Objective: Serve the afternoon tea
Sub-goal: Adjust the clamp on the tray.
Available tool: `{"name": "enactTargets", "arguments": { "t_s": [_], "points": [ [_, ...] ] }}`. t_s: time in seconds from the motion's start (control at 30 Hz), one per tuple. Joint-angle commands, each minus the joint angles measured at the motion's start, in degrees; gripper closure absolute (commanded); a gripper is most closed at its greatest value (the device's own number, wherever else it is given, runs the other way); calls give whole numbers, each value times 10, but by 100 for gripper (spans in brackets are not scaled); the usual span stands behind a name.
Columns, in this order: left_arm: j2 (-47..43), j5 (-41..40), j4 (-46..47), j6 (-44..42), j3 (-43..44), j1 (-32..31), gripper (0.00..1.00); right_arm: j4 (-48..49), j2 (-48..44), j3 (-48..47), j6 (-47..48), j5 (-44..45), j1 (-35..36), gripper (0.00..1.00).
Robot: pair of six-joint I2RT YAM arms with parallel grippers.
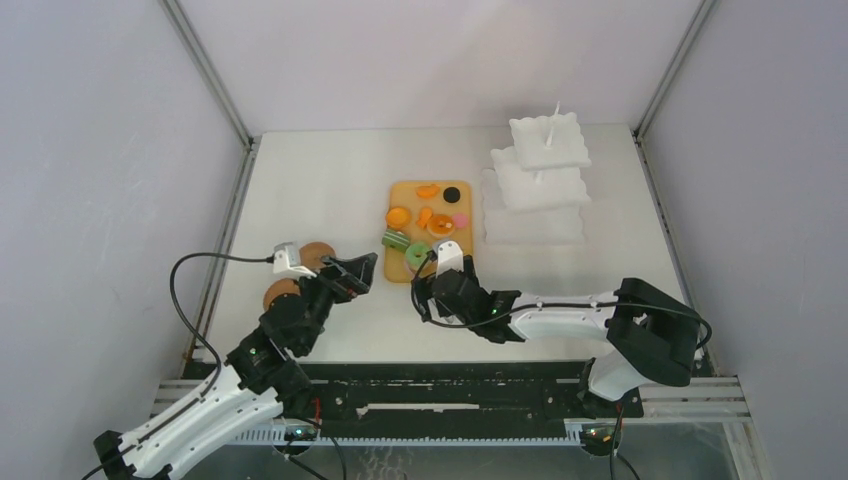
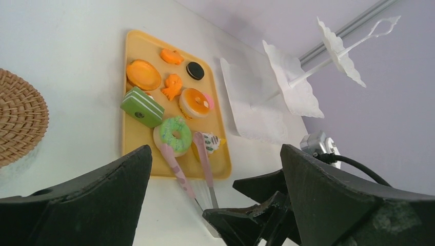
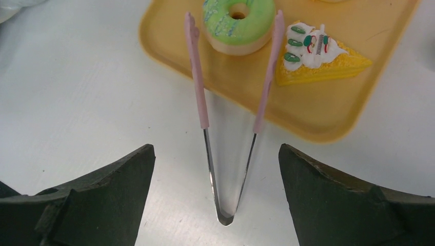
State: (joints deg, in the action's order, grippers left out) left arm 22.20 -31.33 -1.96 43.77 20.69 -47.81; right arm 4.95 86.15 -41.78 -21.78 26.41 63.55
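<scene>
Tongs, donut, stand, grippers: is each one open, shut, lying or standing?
Left gripper, open, holding nothing.
Right gripper, open, holding nothing.
Green donut, flat on the yellow tray.
Tongs, lying open, tips either side of the donut.
Tiered stand, upright.

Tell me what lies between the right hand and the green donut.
The pink tongs lie there, hinge toward the open right hand, tips either side of the green donut; the right wrist view shows it.

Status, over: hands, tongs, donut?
Left hand open, empty. Right hand open, astride tongs, no grip. Tong tips flank green donut on tray. Yellow wedge crowds one tip.
</scene>
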Motion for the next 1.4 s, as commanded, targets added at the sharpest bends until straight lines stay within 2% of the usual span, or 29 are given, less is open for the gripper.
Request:
{"name": "enactTargets", "arguments": {
  "t_s": [0.0,0.2,0.67,0.8,1.03,1.13,1.37],
  "points": [
    [-20,-22,31,-22,-24,2,0,14,9,-3,6,8,-4,3],
    [-32,-43,8,-18,-16,2,0,7,39,-3,-4,-24,-17,8],
    [-36,-53,3,5,-31,2,0,14,92,-8,10,-28,-22,19],
    [-35,-53,7,6,-32,2,0,15,94,-9,12,-34,-27,27],
    [-31,-54,7,8,-32,2,0,2,92,-19,18,-50,-30,34],
    [-32,-54,7,7,-32,2,0,-7,87,-24,23,-64,-30,42],
    [-30,-49,7,8,-28,2,0,-41,71,-39,27,-87,-31,43]
  ]
}}
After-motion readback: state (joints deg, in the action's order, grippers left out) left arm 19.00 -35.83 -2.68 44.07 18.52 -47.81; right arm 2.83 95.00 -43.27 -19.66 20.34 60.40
